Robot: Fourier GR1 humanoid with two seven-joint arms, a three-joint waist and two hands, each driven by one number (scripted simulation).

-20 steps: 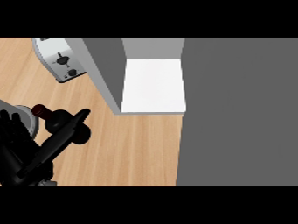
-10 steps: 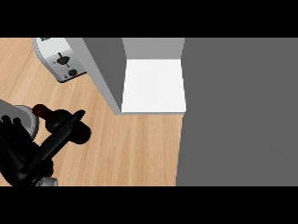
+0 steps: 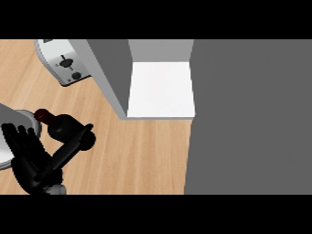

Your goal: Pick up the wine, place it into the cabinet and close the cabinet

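Step in hand: pickup. The left hand (image 3: 36,164) brackets the wine bottle (image 3: 65,128), fingers and thumb straight, not curled. The next move calls for closing the grasp, then lifting toward the open cabinet (image 3: 162,91).

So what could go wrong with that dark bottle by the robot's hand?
1. The left hand is right beside the wine bottle, with its fingers straight and not curled round it. A nudge might tip the bottle over on the counter.
2. The cabinet's side wall stands between the bottle and the white shelf. The bottle could knock the wall's edge on its way in.
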